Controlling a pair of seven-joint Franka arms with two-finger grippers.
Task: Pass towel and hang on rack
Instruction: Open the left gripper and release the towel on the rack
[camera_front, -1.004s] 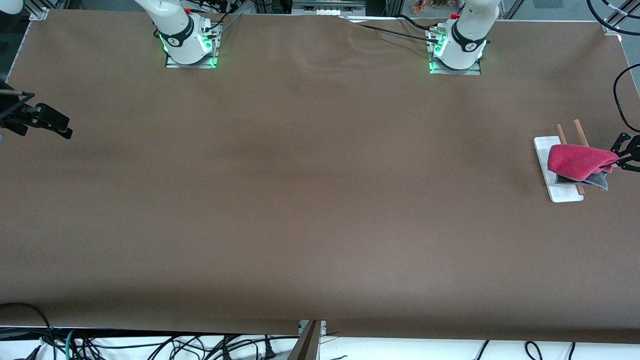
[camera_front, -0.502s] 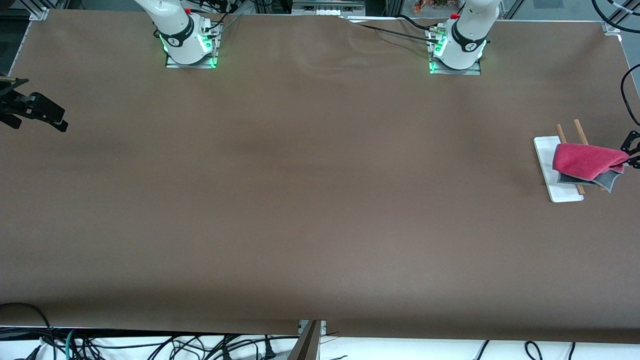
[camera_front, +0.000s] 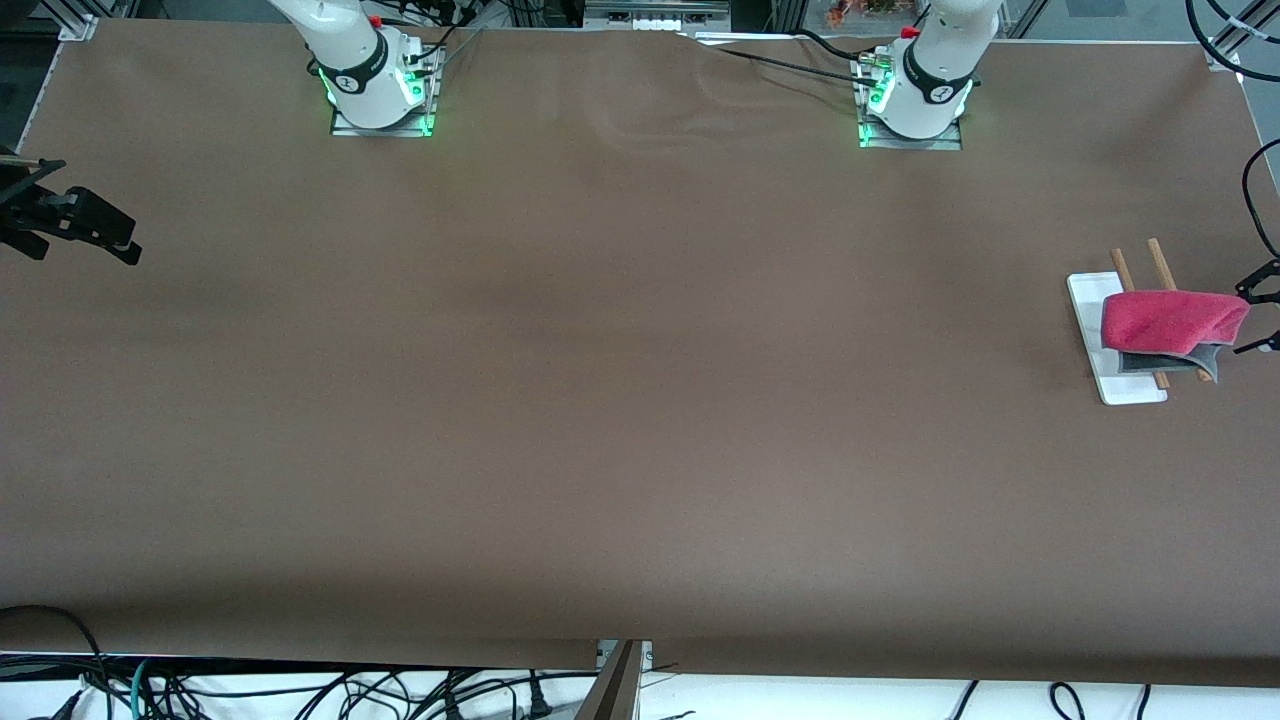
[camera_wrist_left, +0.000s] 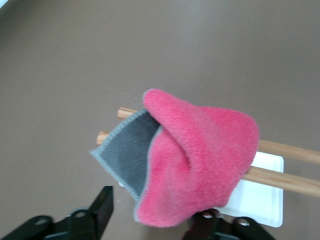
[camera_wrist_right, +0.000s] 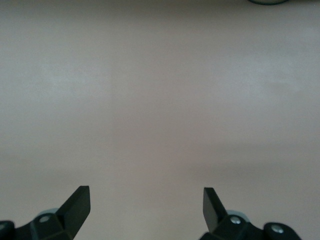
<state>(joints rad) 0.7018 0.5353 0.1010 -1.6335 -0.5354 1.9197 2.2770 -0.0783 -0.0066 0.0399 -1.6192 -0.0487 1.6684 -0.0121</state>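
Jaws on the left gripper stand apart in the front view, one finger on each side of the towel's outer corner, at the left arm's end of the table. I read the towel as draped over the rack, pink side up with a grey flap hanging down toward the white base. The right gripper waits over the table's edge at the right arm's end, well away from the cloth; from this view I can't tell how its fingers are set.

From the left wrist view, the fingers are spread with the towel's lower edge sitting between them, and I can't tell whether the cloth is touching either pad. The cloth is bunched across both wooden rods rather than spread flat, and most of its bulk seems to hang on the gripper's side. My worry is that pulling the left arm out could drag a snagged terry loop along and tip the towel off the rods. I also judge the light rack could shift if a finger clips a rod.

From the right wrist view, the right gripper's fingers are wide apart over bare brown table, holding nothing
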